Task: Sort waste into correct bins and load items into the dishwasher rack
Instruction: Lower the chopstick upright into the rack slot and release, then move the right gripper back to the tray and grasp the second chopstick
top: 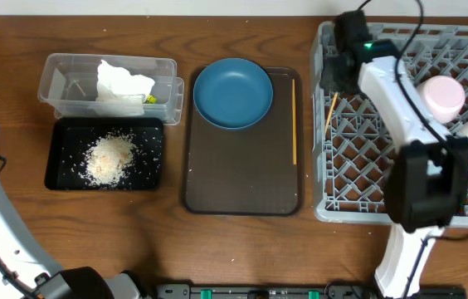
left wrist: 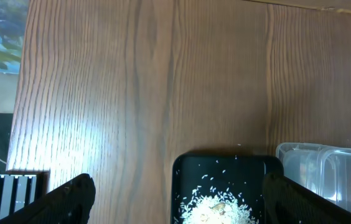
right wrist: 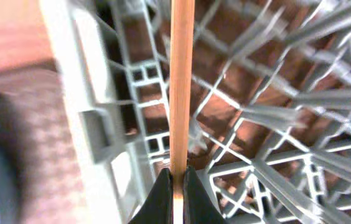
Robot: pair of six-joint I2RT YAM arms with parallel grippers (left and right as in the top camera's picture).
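1. Right wrist view: my right gripper (right wrist: 177, 177) is clenched on one chopstick (right wrist: 182, 74), which runs from my fingertips straight toward 12 o'clock.
2. Just beneath it lies the grey rack (right wrist: 101, 124), with its wall at 9 o'clock of the stick and its lattice of pegs at 3 o'clock.
3. Seen from overhead, I hold that stick tilted over the rack's left edge (the lower end looks inside the wall, though I cannot tell if it touches).
4. A pale cup (top: 443, 95) sits in the rack, at 3 o'clock of my arm.
5. At 9 o'clock of the rack, a second chopstick (top: 294, 120) lies along the right rim of the brown tray (top: 242, 187); the blue plate (top: 232, 93) fills the tray's 12 o'clock end.
6. Farther toward 9 o'clock, the clear tub (top: 68, 83) holds the tissue (top: 122, 83) and the wrapper (top: 149, 99).
7. Just at its 6 o'clock, the black tray (top: 60, 166) holds the rice scraps (top: 111, 158).
8. My left gripper (left wrist: 178, 183) is released, fingers spread wide and grasping nothing, with the black tray showing between them.
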